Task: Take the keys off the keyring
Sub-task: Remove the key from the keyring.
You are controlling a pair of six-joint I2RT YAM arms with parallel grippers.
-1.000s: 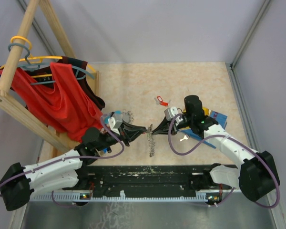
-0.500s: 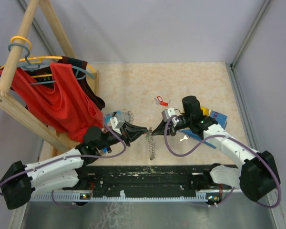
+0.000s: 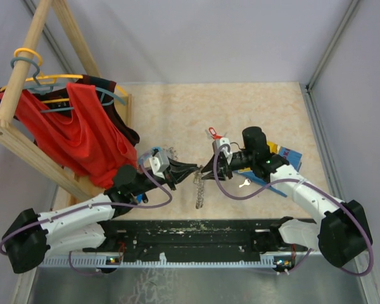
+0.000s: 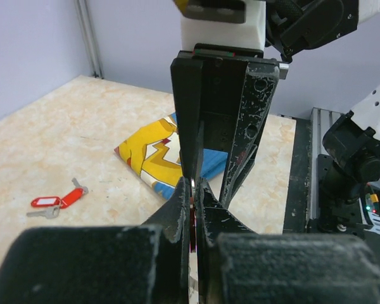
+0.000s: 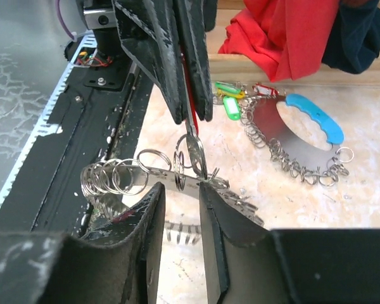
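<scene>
Both arms reach toward each other well above the worktop (image 3: 177,114). The left end effector (image 3: 193,170) is pinched shut on a loop of the keyring (image 5: 123,177), which dangles between them. The right end effector (image 3: 206,171) is slightly parted and grips nothing. The label on a loose red-tagged key (image 4: 52,202) is unreadable.

Middle, near: grey metal keyring fringed with silver loops (image 3: 200,190) hangs at the left gripper (image 3: 191,170), with the right gripper (image 3: 207,170) just right of it.
Far of them: small red-tagged key (image 3: 212,133) on the beige table (image 3: 177,107).
Right: blue-and-yellow booklet (image 3: 291,155) under the right arm, small silver key (image 3: 244,184) near-left of it.
Far left: wooden rack (image 3: 23,58) draped with red cloth (image 3: 69,133).
</scene>
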